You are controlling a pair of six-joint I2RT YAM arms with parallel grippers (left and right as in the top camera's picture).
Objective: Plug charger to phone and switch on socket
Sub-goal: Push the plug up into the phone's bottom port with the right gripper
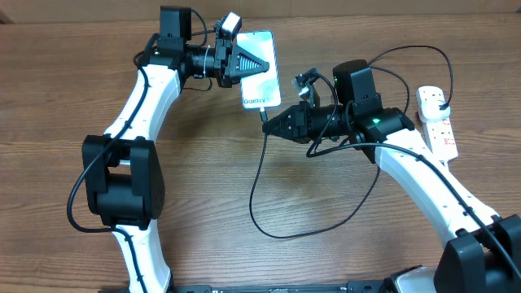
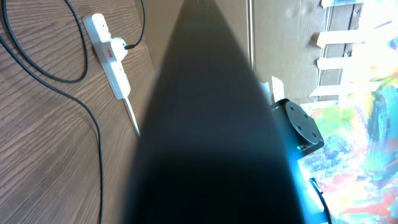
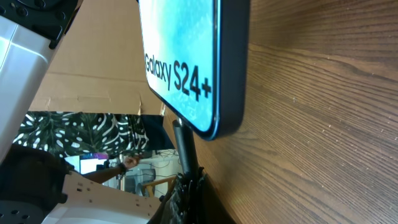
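The phone (image 1: 262, 77) is held above the wooden table with its teal screen up. It takes up the upper middle of the right wrist view (image 3: 186, 56), and the left wrist view shows it as a dark blur (image 2: 205, 137). My left gripper (image 1: 247, 62) is shut on the phone's middle. My right gripper (image 1: 273, 124) is shut on the charger's connector (image 3: 184, 149). The connector tip meets the phone's near edge, and I cannot tell how deep it sits. The black cable (image 1: 259, 187) loops round to the socket (image 1: 435, 122), where its plug (image 2: 126, 45) sits in an outlet beside a red switch (image 2: 111, 51).
The charger cable's slack forms a wide loop on the table (image 1: 317, 232) between the two arms. The white arm links (image 1: 142, 106) reach in from the front. A cardboard wall (image 2: 280, 37) stands behind the table.
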